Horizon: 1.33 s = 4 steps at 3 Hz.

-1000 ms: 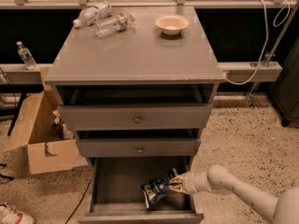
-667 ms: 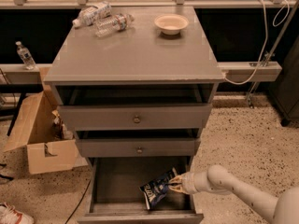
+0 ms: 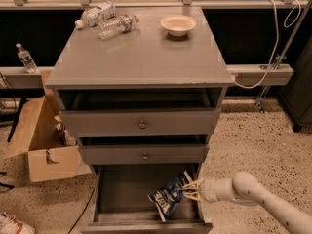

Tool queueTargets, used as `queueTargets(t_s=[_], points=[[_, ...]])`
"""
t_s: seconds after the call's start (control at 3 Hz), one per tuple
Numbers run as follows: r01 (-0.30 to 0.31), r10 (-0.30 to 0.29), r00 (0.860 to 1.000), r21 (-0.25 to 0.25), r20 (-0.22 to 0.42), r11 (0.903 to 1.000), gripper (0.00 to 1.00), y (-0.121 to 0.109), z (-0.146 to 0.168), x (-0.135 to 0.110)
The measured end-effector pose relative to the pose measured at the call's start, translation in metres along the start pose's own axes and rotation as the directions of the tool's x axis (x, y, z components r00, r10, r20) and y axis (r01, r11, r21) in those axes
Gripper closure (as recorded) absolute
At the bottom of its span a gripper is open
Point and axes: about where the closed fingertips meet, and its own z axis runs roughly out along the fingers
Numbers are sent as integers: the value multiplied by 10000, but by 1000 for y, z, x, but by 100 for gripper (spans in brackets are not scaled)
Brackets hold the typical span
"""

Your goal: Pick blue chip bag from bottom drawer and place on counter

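In the camera view, the counter (image 3: 141, 57) carries three things, all toward its back edge. Two clear water bottles (image 3: 105, 19) lie on their sides at the back left, and a pale bowl (image 3: 178, 25) stands at the back right. The front half of the top is bare grey.

Below it, the two shallower drawers (image 3: 142, 125) are each pulled out a little, so they overhang the back of the bottom drawer (image 3: 122, 191), which is pulled out much farther. An open cardboard box (image 3: 41, 145) sits on the speckled floor left of the cabinet. Another small bottle (image 3: 24, 57) stands upright on the ledge behind it. A white cable (image 3: 273, 48) hangs down at the right, well apart from my arm.

My arm reaches in from the lower right, over the bottom drawer's right wall. My gripper (image 3: 189, 191) is inside that drawer near its right front corner, with its fingers (image 3: 194, 184) clamped on the right edge of the blue chip bag (image 3: 168, 197).

The bag is dark navy with white lettering and a white edge, and it is crinkled. It is tilted, with its upper right corner at my fingertips and its lower end down toward the drawer floor.
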Motion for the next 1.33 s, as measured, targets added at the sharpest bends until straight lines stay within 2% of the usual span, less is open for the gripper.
queueTargets(t_s=[0.33,0.67,1.0,1.33], points=[[622,-626,9980,643,49,9960,100,-16,-57,-37],[594,-594,9982,681,-20,9959,100,-16,-59,-35],[831,-875,9955,1089,355,9906,100,-41,-96,-54],[1267,-1369,9893,1685,500,9775,100,-69,-152,-83]])
